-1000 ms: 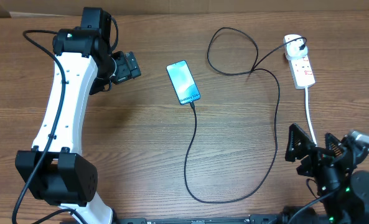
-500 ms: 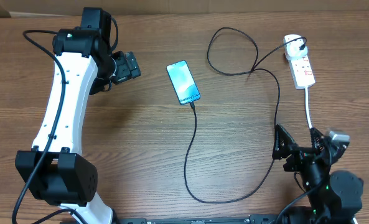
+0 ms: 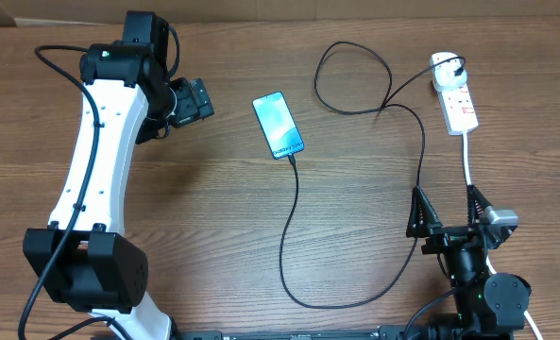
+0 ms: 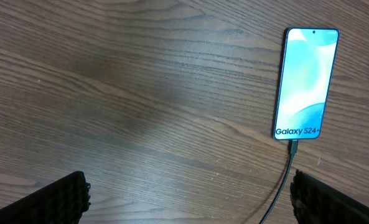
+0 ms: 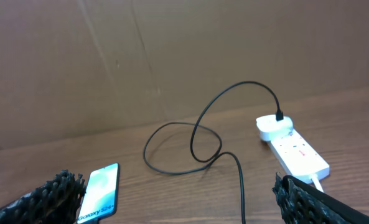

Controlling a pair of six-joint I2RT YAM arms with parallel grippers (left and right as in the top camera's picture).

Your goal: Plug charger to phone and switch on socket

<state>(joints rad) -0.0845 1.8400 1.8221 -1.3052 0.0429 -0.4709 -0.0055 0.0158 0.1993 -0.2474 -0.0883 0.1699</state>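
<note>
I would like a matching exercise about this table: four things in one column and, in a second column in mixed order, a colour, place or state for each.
Column one:
1. phone
2. charger
3. socket
4. right gripper

Column two:
A. white, oblong, at the far right
B. jaws open, holding nothing
C. lying flat, screen lit light blue
D. black, thin, in long loops

Pairs: 1-C; 2-D; 3-A; 4-B

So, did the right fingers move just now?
Yes. The right fingers swung left, toward the charger cable; the socket stayed put.
</note>
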